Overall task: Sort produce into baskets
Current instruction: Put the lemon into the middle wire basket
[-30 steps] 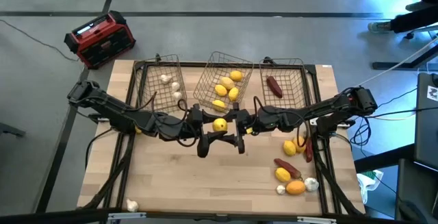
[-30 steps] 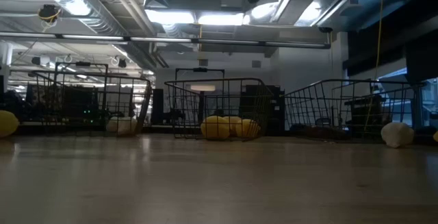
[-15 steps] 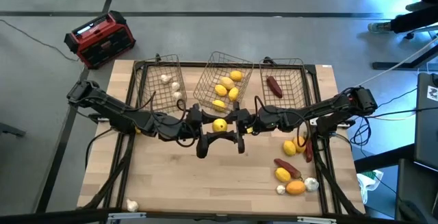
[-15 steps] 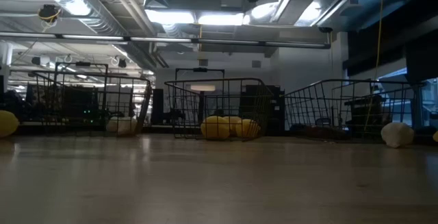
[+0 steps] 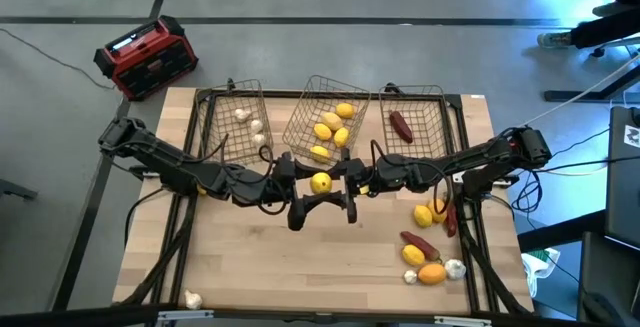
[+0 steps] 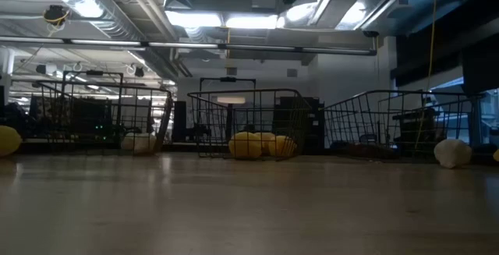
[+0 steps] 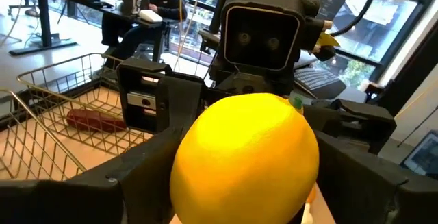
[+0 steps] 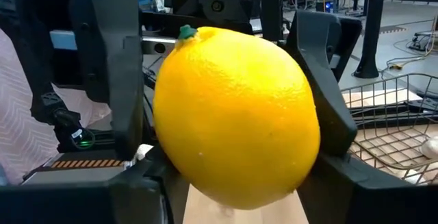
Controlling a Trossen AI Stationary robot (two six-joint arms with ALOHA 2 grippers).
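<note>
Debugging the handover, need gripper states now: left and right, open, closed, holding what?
Left gripper: closed on the lemon, mid-table in front of the middle basket.
Right gripper: closed on the same lemon, facing the left one.

Both arms reach in from opposite sides and meet near the centre of the table. The left arm stretches in from nine o'clock, its left hand (image 5: pixel 318 181) pointing toward three o'clock, fingers closed on the yellow lemon (image 5: pixel 320 182). The right arm stretches in from three o'clock, its right hand (image 5: pixel 322 182) pointing toward nine o'clock, fingers closed on the same fruit, the two wrists facing each other.
</note>
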